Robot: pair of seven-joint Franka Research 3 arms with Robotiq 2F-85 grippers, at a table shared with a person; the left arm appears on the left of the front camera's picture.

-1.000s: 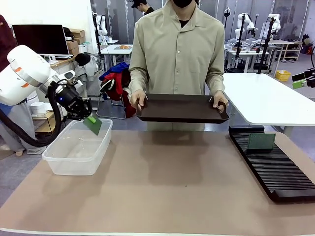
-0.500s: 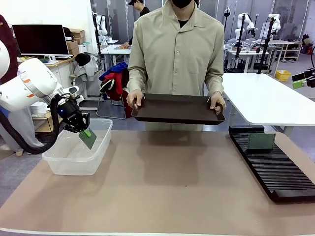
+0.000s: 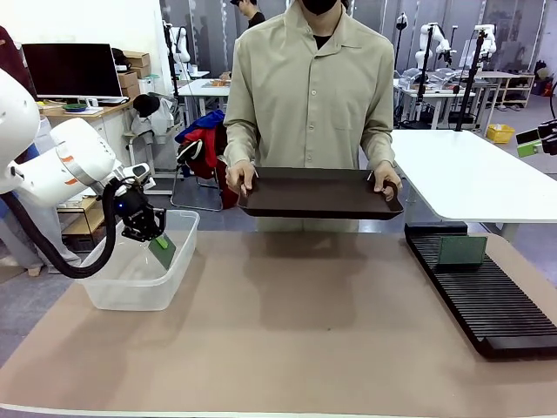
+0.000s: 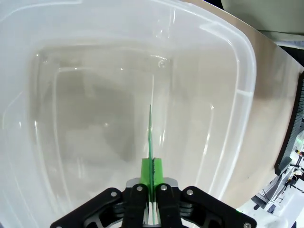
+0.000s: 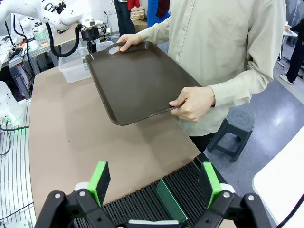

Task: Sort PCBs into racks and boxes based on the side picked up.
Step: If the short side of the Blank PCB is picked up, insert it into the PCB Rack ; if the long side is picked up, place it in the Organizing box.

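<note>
My left gripper [image 3: 153,235] is shut on a green PCB [image 3: 163,251] and holds it tilted, down inside the clear box [image 3: 111,287] at the table's left. In the left wrist view the PCB [image 4: 150,135] stands edge-on between the green pads [image 4: 147,172] above the box's floor [image 4: 95,123]. A second PCB [image 3: 461,251] stands upright in the far slots of the black rack [image 3: 492,305] on the right. My right gripper [image 5: 154,173] hangs open over that rack [image 5: 190,183], with the standing PCB [image 5: 168,202] just below its fingers.
A person stands across the table holding a dark brown tray [image 3: 318,193] level with both hands, above the far edge. The tray [image 5: 137,80] and the box [image 5: 71,66] also appear in the right wrist view. Bare brown tabletop [image 3: 296,331] lies between box and rack.
My left gripper has gone down with the PCB, from above the box's rim to inside the box. The person's tray has barely shifted. The right gripper has stayed still.
</note>
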